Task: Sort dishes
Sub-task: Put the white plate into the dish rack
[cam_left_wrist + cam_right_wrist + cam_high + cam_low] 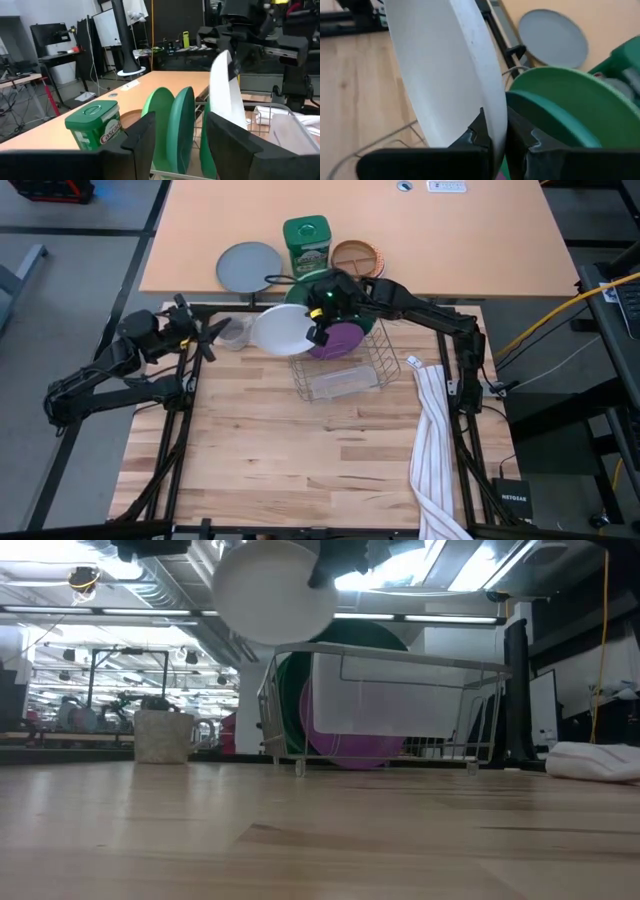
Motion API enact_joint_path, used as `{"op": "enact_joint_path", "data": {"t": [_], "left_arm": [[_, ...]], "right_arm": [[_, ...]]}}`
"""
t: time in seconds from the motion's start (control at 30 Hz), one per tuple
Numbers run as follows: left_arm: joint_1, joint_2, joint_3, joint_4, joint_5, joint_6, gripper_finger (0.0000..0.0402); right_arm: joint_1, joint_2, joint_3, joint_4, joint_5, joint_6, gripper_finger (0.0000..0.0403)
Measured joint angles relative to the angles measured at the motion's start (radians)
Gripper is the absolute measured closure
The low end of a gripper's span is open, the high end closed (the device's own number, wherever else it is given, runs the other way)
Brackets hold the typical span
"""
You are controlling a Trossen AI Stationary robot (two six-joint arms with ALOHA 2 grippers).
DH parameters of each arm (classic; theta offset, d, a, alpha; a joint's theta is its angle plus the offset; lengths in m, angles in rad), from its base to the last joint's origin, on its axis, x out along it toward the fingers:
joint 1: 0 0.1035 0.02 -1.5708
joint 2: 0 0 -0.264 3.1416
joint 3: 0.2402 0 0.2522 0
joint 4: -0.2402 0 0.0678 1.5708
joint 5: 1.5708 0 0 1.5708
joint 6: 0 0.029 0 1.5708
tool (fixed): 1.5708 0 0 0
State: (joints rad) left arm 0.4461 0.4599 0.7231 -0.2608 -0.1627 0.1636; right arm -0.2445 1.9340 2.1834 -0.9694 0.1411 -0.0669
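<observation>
Above the wire rack [340, 365], the right gripper [318, 330] holds a white plate [280, 330] clear of the table, fingers clamped on its rim; the right wrist view shows both fingers pinching the rim edge-on. Rack already carries a light green plate [159, 125] and a teal plate [181, 127] standing on edge, plus a purple plate [350, 735] nearer the front. Judged step: loading the white plate into the rack. Next move likely calls for turning it upright, lining its edge with a free slot beside the standing plates, lowering until the wires carry it, then opening. Left gripper [205, 335] waits at the table's left edge, fingers apart, holding nothing, near a clear plastic container [235, 333]. High view alone gives the layout: grey plate [250, 265], green tin [306, 245] and brown plate [357, 256] on the far table, striped towel [435, 440] right of the rack. Low view alone shows the white plate hanging above the rack's top wire, not touching it. Left wrist view shows the gaps between standing plates, which the top view hides under the arm.
</observation>
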Motion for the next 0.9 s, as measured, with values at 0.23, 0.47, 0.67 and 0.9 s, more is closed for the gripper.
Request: {"op": "enact_joint_path", "data": {"t": [0.23, 0.47, 0.67, 0.9], "left_arm": [[0.0, -0.008, 0.0, -0.064, 0.007, -0.003, 0.0242], [-0.001, -0.008, 0.0, -0.135, 0.009, -0.003, 0.0242], [-0.001, -0.008, -0.001, -0.196, 0.01, -0.001, 0.0242], [-0.001, -0.007, -0.001, -0.271, 0.01, 0.0, 0.0242]], "right_arm": [[0.053, -0.036, 0.001, -0.111, 0.06, -0.049, 0.0376], [0.114, -0.042, 0.001, -0.261, 0.226, -0.108, 0.0376], [0.13, -0.042, 0.001, -0.329, 0.339, -0.126, 0.0376], [0.124, -0.038, -0.005, -0.404, 0.347, -0.151, 0.0376]]}}
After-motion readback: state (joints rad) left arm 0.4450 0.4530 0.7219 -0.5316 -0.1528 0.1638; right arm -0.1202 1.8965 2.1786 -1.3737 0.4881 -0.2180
